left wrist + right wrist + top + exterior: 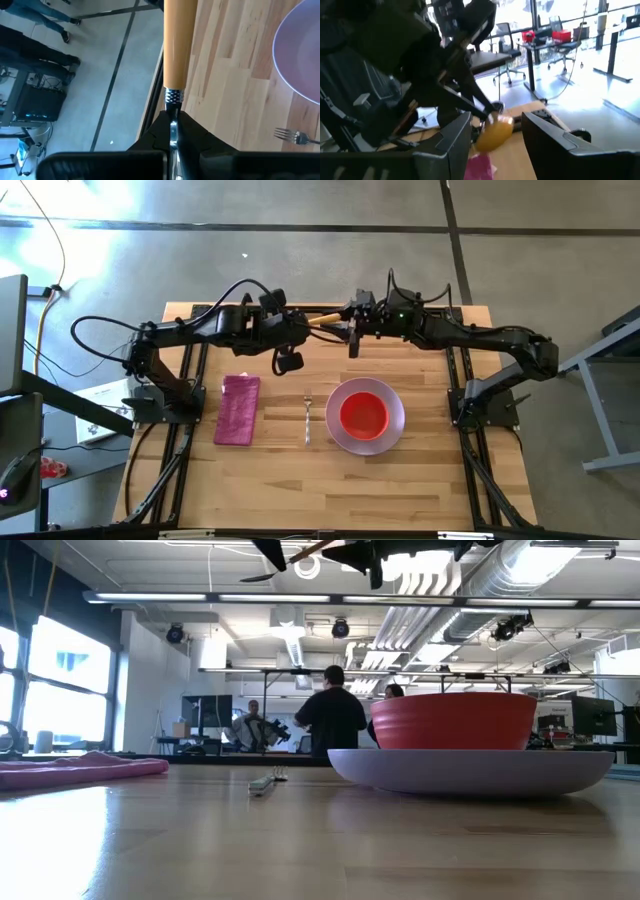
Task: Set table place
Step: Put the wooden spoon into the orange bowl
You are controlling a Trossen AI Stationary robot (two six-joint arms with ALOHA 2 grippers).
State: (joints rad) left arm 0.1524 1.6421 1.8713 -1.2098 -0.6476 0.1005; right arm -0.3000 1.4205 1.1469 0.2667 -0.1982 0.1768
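My left gripper (303, 323) is shut on the wooden-handled spoon (326, 318), high above the table's far middle. The spoon is held tilted, its handle (179, 45) pointing up toward the right arm. My right gripper (495, 145) is open; its fingers stand on either side of the handle's free end (495, 132), and I cannot tell whether they touch it. On the table lie the magenta napkin (238, 409), the fork (307, 418) and the lilac plate (392, 418). The red bowl (363, 416) stands in the plate. My left gripper pinches the spoon between its two fingers at the metal neck (172, 126), just below the ribbed ferrule. The fingers cross the spoon at a steep angle. It is lifted clear of the table, and the wooden handle slants up past the fingertips. The spoon's bowl end shows below the gripper.
Both arms meet over the table's far edge (330, 307). Black frame rails (190, 380) run along the left and right sides. Bare wood (330, 490) lies near of the place setting. People stand in the room (330, 715) beyond the table.
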